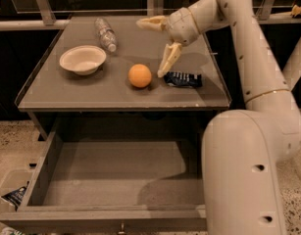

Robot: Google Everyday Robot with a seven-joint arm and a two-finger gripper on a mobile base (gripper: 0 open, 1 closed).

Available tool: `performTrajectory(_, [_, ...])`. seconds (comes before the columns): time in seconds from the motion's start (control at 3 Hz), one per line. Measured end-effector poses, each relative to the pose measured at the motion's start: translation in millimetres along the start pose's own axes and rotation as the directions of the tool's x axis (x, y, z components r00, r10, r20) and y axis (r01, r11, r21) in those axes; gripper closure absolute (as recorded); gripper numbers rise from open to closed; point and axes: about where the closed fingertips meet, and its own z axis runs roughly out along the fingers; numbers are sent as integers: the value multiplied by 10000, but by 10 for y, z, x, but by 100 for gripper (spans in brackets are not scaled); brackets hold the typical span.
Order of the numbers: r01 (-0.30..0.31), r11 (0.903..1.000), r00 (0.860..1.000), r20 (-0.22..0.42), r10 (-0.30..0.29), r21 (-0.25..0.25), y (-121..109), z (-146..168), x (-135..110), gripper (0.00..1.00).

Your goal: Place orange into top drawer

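Observation:
The orange is a small round fruit resting on the grey table top, near its front middle. The top drawer stands pulled out below the table, its flat bottom bare and a small knob on its front panel. My gripper hovers just above and to the right of the orange, open wide and empty. One finger points left above the table. The other finger hangs down right beside the orange, not touching it.
A cream-white bowl sits at the table's left. A clear plastic bottle lies behind it. A dark blue snack packet lies right of the orange. My arm's white body fills the right foreground. A wrapper lies on the floor.

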Motion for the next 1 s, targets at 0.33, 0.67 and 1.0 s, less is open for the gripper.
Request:
performTrajectory(0.33, [229, 9988, 9997, 72, -232, 425, -147, -37, -75, 0])
performTrajectory(0.67, [235, 9978, 9996, 106, -242, 615, -222, 11, -77, 0])
performTrajectory(1.0, [-27, 9998, 9995, -313, 33, 176, -167, 154, -54, 0])
